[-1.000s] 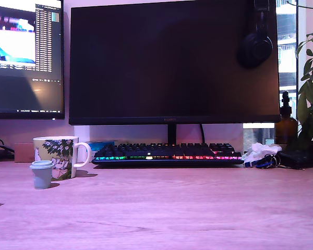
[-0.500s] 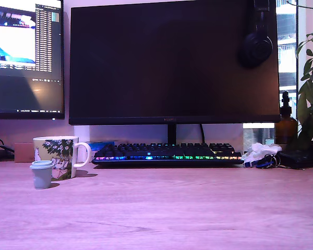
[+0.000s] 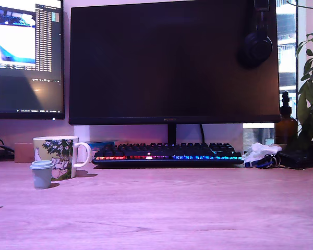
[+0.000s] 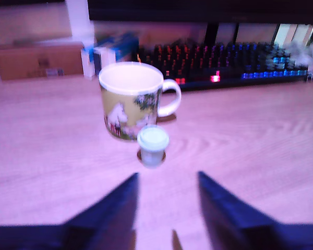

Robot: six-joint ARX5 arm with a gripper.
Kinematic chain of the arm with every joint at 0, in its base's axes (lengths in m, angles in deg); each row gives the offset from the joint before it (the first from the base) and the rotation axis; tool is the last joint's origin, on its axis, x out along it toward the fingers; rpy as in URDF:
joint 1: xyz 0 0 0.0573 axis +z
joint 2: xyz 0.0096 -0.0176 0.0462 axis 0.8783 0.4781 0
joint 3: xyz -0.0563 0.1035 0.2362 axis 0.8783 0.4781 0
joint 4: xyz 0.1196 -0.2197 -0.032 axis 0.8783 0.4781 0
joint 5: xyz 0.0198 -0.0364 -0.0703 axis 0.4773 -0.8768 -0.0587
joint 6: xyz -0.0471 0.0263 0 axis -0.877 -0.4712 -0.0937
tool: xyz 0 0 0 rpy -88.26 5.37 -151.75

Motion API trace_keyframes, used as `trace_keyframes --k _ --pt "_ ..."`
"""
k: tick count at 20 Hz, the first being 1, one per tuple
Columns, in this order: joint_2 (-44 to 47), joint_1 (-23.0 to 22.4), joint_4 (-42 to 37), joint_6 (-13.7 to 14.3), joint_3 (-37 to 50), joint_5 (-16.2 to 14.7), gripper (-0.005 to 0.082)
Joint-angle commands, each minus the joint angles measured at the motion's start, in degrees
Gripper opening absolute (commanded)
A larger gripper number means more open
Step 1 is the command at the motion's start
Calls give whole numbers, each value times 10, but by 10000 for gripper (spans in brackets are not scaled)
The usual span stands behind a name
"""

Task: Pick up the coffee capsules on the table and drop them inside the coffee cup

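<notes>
Wrist view: hand (image 4: 167,182) open, empty, its two dark fingers spread with a clear gap between them. Pale blue-grey coffee capsule (image 4: 153,146) stands upright on the bench (image 4: 250,135), straight ahead of that gap, apart from both fingers. Long axis vertical, wider rim uppermost. Coffee cup (image 4: 131,99) just behind the capsule, near or touching, cannot tell; handle turned towards the keyboard (image 4: 224,65).

Exterior view: capsule (image 3: 41,174) in front of cup (image 3: 57,156) at the view's left; arm itself out of frame.

Only one capsule seen. Hand looks low and level, aimed forward. Judgement: a straight advance would bracket the capsule; cup close behind leaves little room for overshoot
</notes>
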Motion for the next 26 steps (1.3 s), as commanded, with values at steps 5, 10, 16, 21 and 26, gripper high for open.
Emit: trace_keyframes --k 5,10,16,21,26 --pt "0 -2 -37 18 31 5 518" --pt "9 -2 -62 22 31 5 518" --pt "101 -3 -157 35 31 -7 518" --pt "227 -3 -266 44 31 -8 518" --pt "354 -3 -388 46 31 -7 519"
